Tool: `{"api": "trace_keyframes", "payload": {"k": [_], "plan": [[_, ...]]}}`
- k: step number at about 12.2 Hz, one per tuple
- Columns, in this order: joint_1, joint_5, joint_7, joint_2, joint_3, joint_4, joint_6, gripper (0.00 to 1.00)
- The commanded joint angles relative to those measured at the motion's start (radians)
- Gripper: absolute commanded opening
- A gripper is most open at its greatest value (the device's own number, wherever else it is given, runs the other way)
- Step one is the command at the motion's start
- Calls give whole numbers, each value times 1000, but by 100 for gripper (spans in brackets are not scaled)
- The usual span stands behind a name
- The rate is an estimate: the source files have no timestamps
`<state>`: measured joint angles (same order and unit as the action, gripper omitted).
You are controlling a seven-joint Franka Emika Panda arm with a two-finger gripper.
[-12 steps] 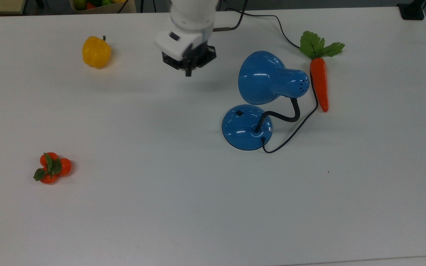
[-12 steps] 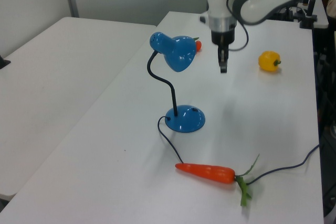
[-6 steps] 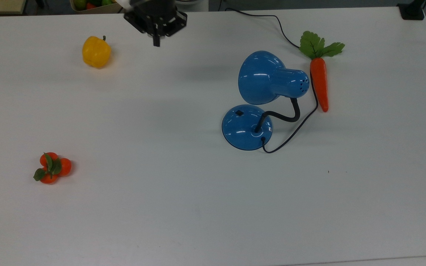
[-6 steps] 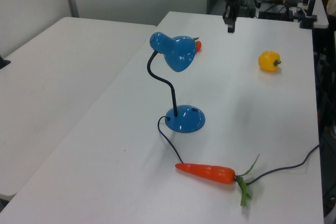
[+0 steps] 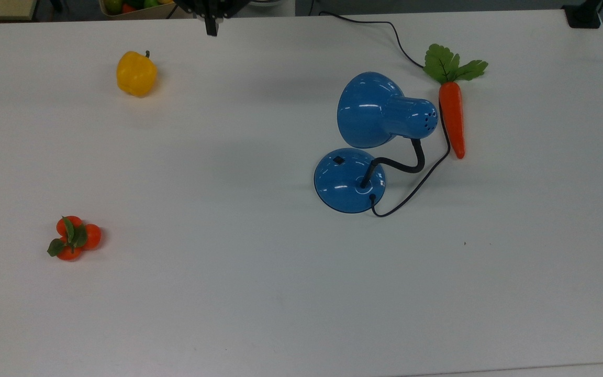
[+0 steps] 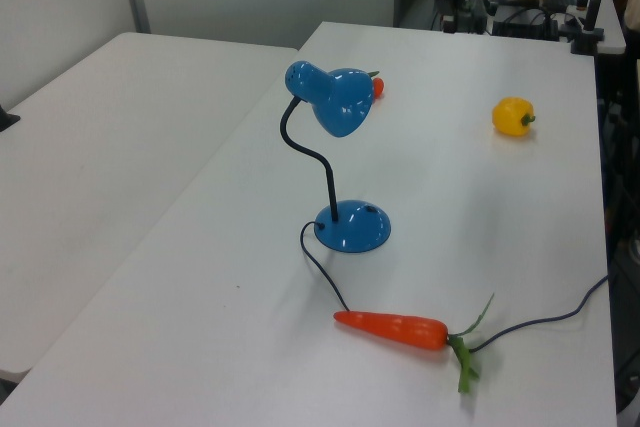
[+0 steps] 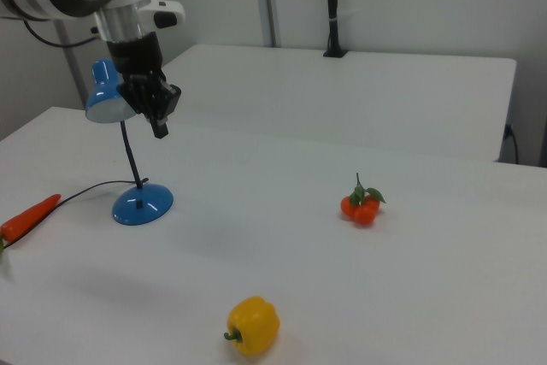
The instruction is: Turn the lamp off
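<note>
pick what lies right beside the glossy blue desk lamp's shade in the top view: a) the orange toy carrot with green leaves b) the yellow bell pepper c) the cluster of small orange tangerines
a: in the top view the orange toy carrot with green leaves lies just to the right of the glossy blue desk lamp, with the lamp's black cord running beside it.

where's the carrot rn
In the top view the carrot lies on the table toward the top view's right, just right of the lamp, beside its cord.

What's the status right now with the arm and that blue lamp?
Gripper shut, empty, raised well above the table, away from the lamp. Lamp upright, untouched; switch on its base faces up. Nothing blocks the switch; carrot lies beside the cord.
</note>
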<state>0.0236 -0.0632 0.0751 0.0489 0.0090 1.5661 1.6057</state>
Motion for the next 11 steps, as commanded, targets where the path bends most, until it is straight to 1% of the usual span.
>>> {"api": "trace_keyframes", "payload": {"k": [1,2,3,4,5,6,11], "plan": [[-30,39,-84,-56,-6,-1,-82,17],[-33,37,-89,-58,-6,-1,-90,47],[-33,36,-92,-58,-6,-1,-90,71],[-33,29,-92,-58,-7,-1,-89,81],[-33,25,-92,-58,-7,-1,-89,96],[-33,20,-90,-58,-6,-1,-90,100],[-31,20,-90,-57,-4,-1,-87,100]]}}
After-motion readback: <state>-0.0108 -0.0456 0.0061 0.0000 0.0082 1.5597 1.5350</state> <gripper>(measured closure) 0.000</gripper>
